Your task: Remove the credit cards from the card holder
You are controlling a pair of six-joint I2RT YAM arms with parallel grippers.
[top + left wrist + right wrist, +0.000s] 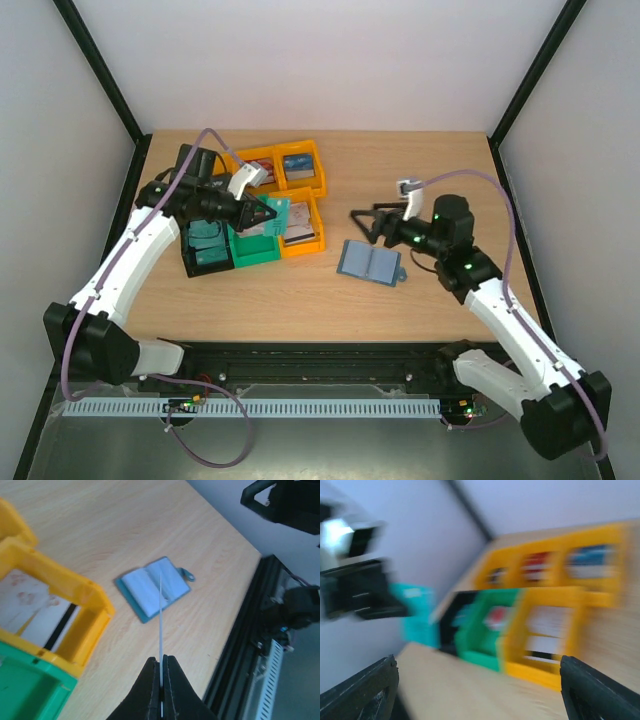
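While the left hand (pixel 262 213) is clamped on a teal credit card (pixel 160 625), seen edge-on between its fingers, it hangs above the green bin (pixel 256 248) and the orange bin (pixel 302 238) beside it. To the right of that hand, the card holder (pixel 370 262) lies open on the desk (pixel 300 300), pale sleeves up. Just behind the holder hovers the right hand (pixel 362 222), its fingers spread wide apart.

From above and behind the arms we looked down on the whole desk (pixel 300 300). The left wrist camera faced down past its fingers (pixel 147 690) and an edge-on card (pixel 160 620), near the holder (pixel 154 589). The right wrist view, blurred, faced low across toward the bins (pixel 535 672), shared by all three.
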